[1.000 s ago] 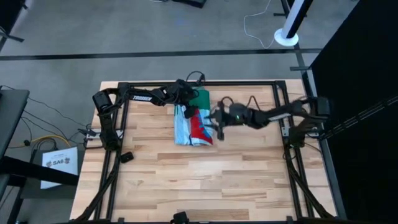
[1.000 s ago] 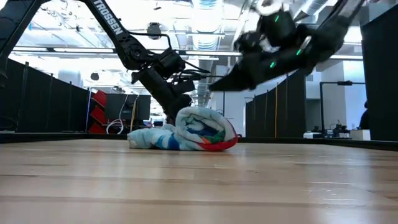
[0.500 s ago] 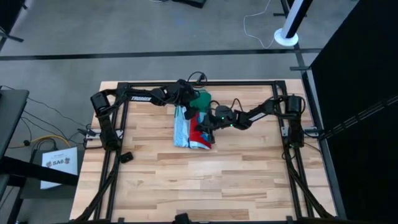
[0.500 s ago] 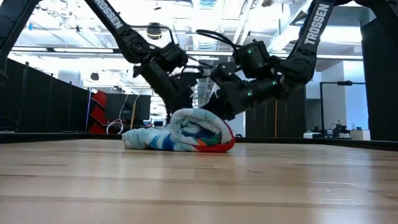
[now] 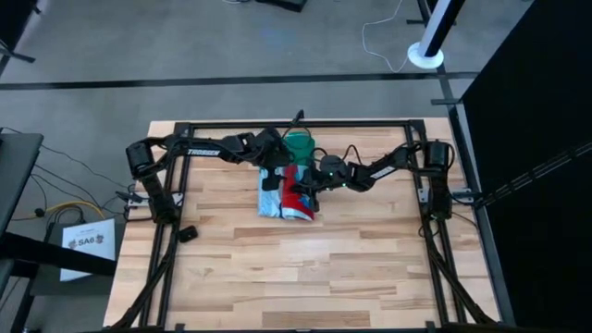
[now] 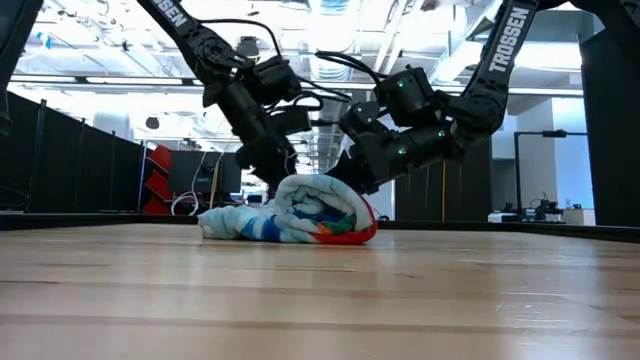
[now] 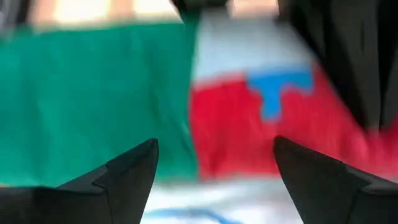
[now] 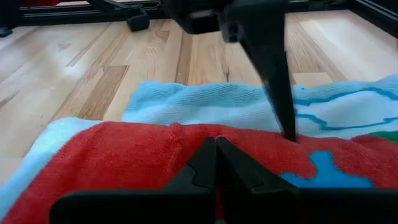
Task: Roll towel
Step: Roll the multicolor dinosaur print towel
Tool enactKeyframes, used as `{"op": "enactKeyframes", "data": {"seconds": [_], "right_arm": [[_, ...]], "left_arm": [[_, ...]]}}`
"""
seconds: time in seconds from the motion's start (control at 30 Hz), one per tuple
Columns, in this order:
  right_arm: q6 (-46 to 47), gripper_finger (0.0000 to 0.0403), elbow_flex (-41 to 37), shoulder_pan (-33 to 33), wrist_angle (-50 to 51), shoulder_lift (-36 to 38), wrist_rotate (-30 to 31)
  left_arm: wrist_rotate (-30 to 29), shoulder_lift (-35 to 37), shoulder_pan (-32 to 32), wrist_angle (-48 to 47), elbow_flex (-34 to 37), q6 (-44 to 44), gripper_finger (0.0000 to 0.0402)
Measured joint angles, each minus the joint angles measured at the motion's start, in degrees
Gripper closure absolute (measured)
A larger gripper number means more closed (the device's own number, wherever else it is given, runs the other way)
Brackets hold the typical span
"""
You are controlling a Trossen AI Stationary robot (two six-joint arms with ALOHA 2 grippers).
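Note:
The towel (image 5: 282,194) lies partly rolled at the table's far middle. Its rolled part (image 6: 318,208) shows light blue and red. A flat green end (image 5: 298,146) lies on the wood on the far side. My left gripper (image 5: 274,172) hovers open over the roll's top, with the green and red cloth (image 7: 249,112) close in front of its fingers. My right gripper (image 5: 303,182) is shut and comes in from the table's right against the roll's red part (image 8: 155,143). My left gripper has one fingertip (image 8: 287,127) down on the towel's top where red meets light blue (image 8: 298,142), coming from above. The other finger's contact does not show. My right gripper sets its shut fingertips (image 8: 216,146) against the red cloth (image 8: 186,140) on the roll's right side, slanting down from the table's right. The roll rests on the table.
A black frame (image 5: 296,124) runs around the table's far edge and sides. A small black object (image 5: 189,233) sits near the left rail. Bare wood (image 5: 314,268) stretches toward the near edge.
My right gripper has swung from the table's right toward the towel and come down onto its red part. My left gripper has stayed about where it was, over the roll. The towel has shifted slightly.

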State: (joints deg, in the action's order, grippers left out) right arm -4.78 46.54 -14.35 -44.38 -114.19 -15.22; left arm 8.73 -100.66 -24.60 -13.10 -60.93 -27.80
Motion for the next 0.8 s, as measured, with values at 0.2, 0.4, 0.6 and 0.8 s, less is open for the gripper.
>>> {"op": "enactKeyframes", "data": {"seconds": [0.2, 0.4, 0.6, 0.8], "right_arm": [[0.24, 0.0403, -0.11, 0.11, 0.47, 0.67, 0.27], [-1.11, 0.0403, -0.33, 0.48, 4.39, 4.65, 1.16], [-7.22, 0.0364, -0.31, 0.37, 24.98, 16.18, 1.17], [-14.39, 0.0285, -1.75, -3.5, 46.25, 28.43, 12.37]], "left_arm": [[0.02, 0.02, 0.05, 4.57, 3.43, 0.06, 0.0095], [1.74, -4.04, -0.19, 12.25, 5.65, 2.5, 0.0095], [2.05, -9.78, -0.16, 16.97, 5.45, 3.21, 0.0095], [2.38, -10.04, 0.25, 18.83, 5.56, 3.68, 0.0095]]}}
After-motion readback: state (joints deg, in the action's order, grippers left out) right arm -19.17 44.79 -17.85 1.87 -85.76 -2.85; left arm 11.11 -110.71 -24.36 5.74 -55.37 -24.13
